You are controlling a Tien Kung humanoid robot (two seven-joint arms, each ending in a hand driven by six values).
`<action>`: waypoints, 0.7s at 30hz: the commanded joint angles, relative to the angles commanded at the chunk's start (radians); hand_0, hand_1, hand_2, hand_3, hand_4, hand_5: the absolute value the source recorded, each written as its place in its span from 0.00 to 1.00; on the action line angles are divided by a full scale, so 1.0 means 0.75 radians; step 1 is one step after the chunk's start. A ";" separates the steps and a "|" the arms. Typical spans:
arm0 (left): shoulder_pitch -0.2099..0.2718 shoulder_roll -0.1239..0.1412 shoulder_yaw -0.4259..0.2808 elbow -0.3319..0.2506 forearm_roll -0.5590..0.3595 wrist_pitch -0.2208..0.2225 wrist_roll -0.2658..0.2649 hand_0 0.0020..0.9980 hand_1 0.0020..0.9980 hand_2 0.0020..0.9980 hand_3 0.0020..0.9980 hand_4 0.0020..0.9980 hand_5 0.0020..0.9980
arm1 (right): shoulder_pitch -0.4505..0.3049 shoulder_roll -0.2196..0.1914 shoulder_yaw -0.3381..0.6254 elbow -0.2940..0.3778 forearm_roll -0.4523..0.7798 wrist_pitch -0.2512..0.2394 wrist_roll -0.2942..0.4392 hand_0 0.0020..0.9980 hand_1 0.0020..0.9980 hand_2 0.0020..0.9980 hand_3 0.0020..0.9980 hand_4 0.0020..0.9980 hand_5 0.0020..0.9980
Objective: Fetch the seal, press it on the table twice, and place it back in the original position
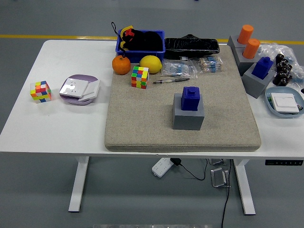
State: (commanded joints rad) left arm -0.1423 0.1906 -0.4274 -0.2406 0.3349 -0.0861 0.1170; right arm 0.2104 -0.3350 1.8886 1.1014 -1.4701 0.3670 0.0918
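- We see a white table [71, 128] on white legs, standing on a grey floor [38, 199]; a yellow line [28, 36] runs across the floor behind the table.
- A beige felt mat [142, 118] covers the table's middle and right part, its near edge close to the table's near edge.
- The blue seal [191, 98] sits upright on its grey block [188, 115], near the middle of the mat.
- Neither robot hand shows anywhere, so we cannot tell how the fingers are set.
- At the mat's far edge lie a colourful puzzle cube [140, 77], a pen [171, 80], an orange [121, 65] and a lemon [151, 63].
- Behind the fruit stands a blue bin [142, 47] with a black toy inside, and beside it a black wrapped package [192, 46].
- Small clear bags [190, 66] of parts lie just in front of that package.
- On the bare left side we find a second puzzle cube [40, 91] and a lilac plate [78, 90] carrying white pieces.
- At the right edge are two orange seals [248, 40] on a grey block, a second blue seal [262, 67] on its own grey block, and a blue-grey dish [284, 102] holding a white card.
- Under the table, a white power strip [162, 166] and black cables [223, 190] lie on the floor.
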 joint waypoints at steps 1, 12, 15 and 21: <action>0.000 0.001 0.001 0.000 0.000 0.001 0.000 0.81 0.82 0.79 0.84 0.81 0.42 | -0.004 0.001 0.011 0.004 -0.003 -0.003 -0.003 0.84 0.75 0.69 0.70 0.93 0.22; 0.006 0.002 -0.011 0.001 0.007 -0.002 -0.001 0.81 0.82 0.79 0.84 0.80 0.42 | -0.055 0.012 0.119 0.036 -0.021 0.005 -0.033 0.83 0.73 0.68 0.69 0.92 0.22; 0.008 0.000 -0.008 0.002 0.005 -0.001 0.000 0.82 0.82 0.79 0.84 0.80 0.41 | -0.060 0.016 0.144 0.043 -0.024 0.005 -0.037 0.82 0.70 0.68 0.69 0.91 0.22; 0.007 -0.004 -0.011 0.002 0.004 0.000 0.001 0.82 0.82 0.79 0.84 0.80 0.41 | -0.070 0.023 0.173 0.054 -0.027 0.006 -0.042 0.82 0.69 0.67 0.68 0.89 0.21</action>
State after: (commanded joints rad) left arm -0.1368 0.1875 -0.4355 -0.2394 0.3380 -0.0862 0.1174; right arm 0.1577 -0.3179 2.0181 1.1422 -1.4901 0.3712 0.0600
